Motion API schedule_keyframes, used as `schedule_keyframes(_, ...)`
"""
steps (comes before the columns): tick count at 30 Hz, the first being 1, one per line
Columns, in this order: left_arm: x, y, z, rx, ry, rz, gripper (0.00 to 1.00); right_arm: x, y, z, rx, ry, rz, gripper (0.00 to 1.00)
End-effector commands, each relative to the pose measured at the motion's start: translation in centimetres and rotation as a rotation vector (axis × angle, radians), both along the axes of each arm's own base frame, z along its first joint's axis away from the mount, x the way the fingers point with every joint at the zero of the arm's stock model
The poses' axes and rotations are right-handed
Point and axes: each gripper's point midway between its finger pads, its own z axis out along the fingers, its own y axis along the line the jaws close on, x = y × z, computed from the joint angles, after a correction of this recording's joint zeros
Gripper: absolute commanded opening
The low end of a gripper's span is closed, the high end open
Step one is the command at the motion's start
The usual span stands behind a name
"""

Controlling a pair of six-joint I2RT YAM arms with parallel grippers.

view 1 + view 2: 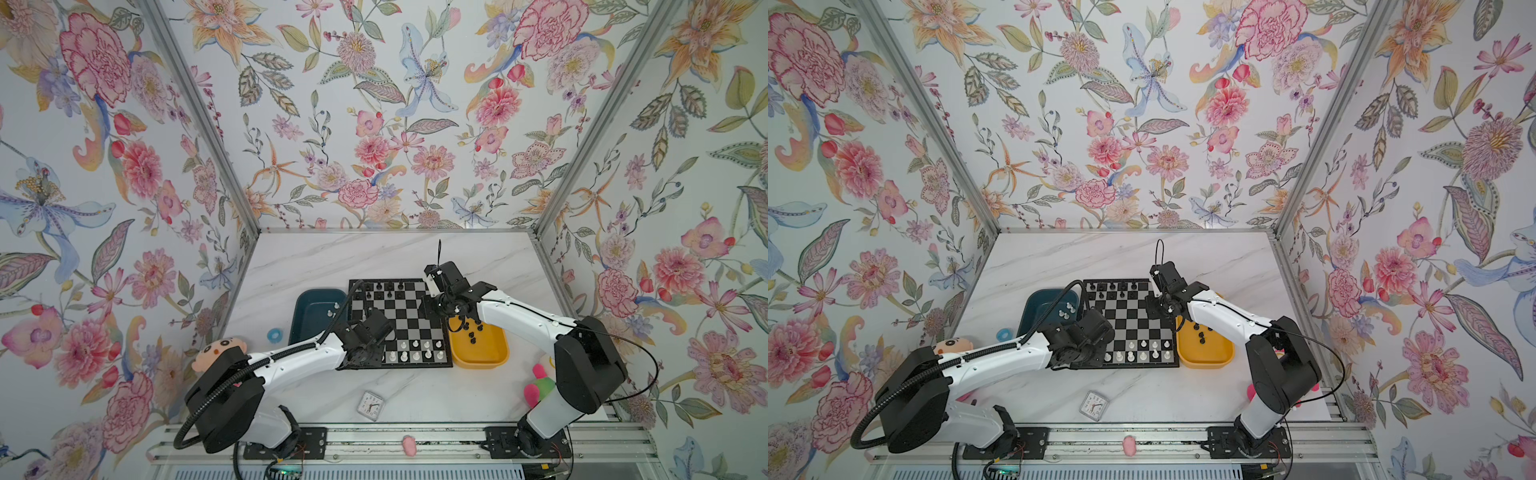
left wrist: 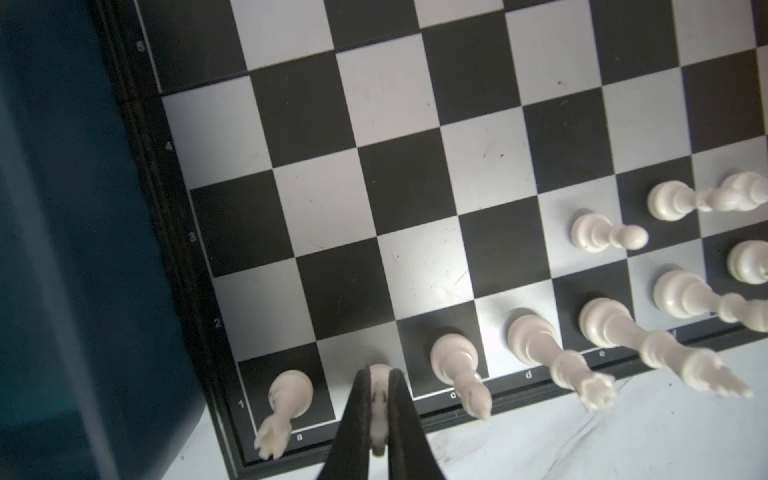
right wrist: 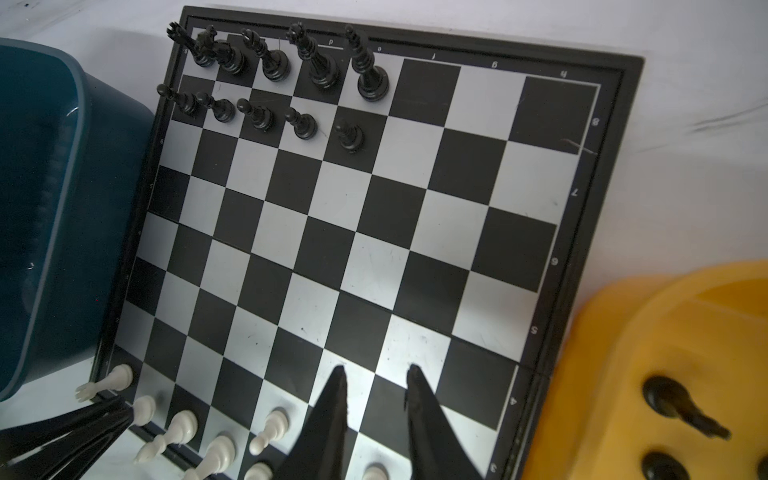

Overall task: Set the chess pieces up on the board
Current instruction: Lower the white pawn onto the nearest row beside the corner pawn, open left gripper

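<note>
Okay, the marble worktop (image 1: 332, 257) fills the lower centre of both top views. The board (image 1: 409, 318) lies mid-worktop, with the teal tray (image 1: 305, 305) just beside its left edge and the yellow tray (image 1: 478, 361) just beside its right. Probably that's so each arm feeds one colour. Left fingers (image 2: 353, 424), bottom centre of the left wrist view, are clamped on a white piece (image 2: 379, 374) whose base sits on the edge-row square between the white rook (image 2: 291, 390) and white bishop (image 2: 455, 357). Its type is hidden by the fingers. The grip looks kept on to hold it upright while seating. Right fingers (image 3: 328, 424) are apart with nothing between them, low centre of the right wrist view, over the board near the yellow tray. Likely they're heading for the spare black pieces (image 1: 471, 330) there. Black chess pieces (image 3: 274, 62) fill part of the far rows, upper left of that view. A few white spares (image 1: 1065, 311) lie in the teal tray. Setup is partway done.
</note>
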Motion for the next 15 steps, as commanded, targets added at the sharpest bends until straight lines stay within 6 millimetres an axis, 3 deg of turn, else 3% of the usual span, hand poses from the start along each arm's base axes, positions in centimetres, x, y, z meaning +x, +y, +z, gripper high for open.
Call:
schedule_keyframes(1,-0.27,0.43,-0.7,0.037,-0.001,-0.001,0.02,-0.09,-0.21,-0.01,-0.009,-0.006,-0.014,0.27)
schedule_keyframes(15,-0.37,0.67,-1.45,0.056,0.008,0.001,0.03,-0.06,-0.06,-0.38,-0.009,0.003,-0.012,0.27)
